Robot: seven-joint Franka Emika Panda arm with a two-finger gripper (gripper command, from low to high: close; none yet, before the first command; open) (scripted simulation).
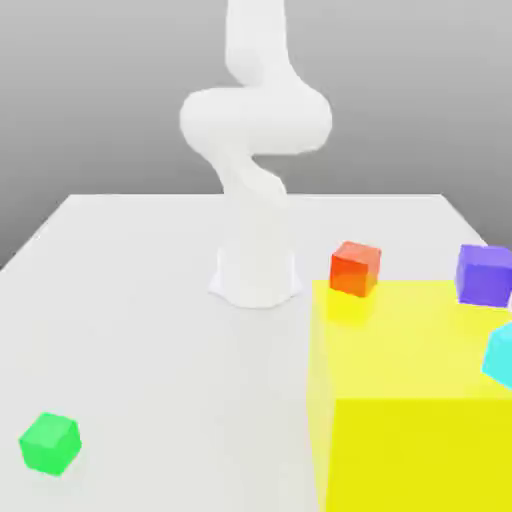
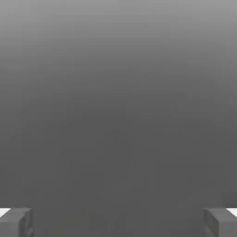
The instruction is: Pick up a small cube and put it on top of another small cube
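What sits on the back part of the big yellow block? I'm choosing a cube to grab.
On the back part of the yellow block, the red cube and purple cube show; their bases are in view.

In the exterior view the yellow block (image 1: 420, 400) runs off the lower and right edges. The cyan cube (image 1: 500, 355) and the purple cube (image 1: 487, 274) are clipped by the right edge, and the arm (image 1: 255, 130) by the top edge.
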